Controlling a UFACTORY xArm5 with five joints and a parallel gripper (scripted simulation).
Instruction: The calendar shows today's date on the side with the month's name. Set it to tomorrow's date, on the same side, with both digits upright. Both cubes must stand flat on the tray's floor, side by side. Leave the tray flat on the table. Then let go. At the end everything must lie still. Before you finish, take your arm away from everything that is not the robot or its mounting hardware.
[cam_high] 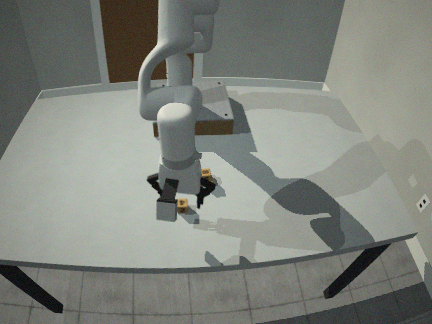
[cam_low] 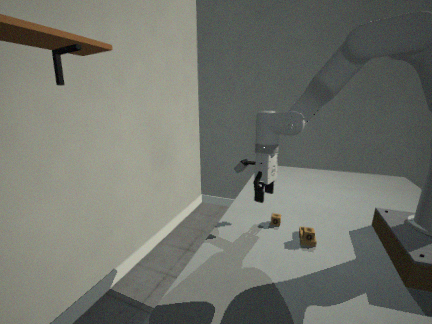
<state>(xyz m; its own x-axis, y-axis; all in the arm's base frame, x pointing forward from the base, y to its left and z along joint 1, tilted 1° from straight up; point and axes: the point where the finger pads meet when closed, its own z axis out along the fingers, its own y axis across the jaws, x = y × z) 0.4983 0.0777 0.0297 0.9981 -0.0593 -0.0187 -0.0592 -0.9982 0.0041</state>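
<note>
A small wooden cube [cam_high: 182, 203] lies alone on the table, seen also in the exterior view [cam_low: 275, 219]. Behind it stands the small wooden calendar tray [cam_high: 206, 173] with what looks like one cube in it, also seen in the exterior view [cam_low: 307, 236]. The digits are too small to read. My gripper [cam_high: 181, 192] hangs well above the table, pointing down, with its fingers wide open and nothing between them. In the exterior view the gripper [cam_low: 262, 191] is above the loose cube and slightly nearer the table's edge.
The arm's base sits on a brown plinth [cam_high: 215, 117] at the back of the table, seen also in the exterior view [cam_low: 405, 250]. The table's front edge [cam_high: 210, 267] is well away from the loose cube. A wall shelf [cam_low: 50, 37] hangs far off.
</note>
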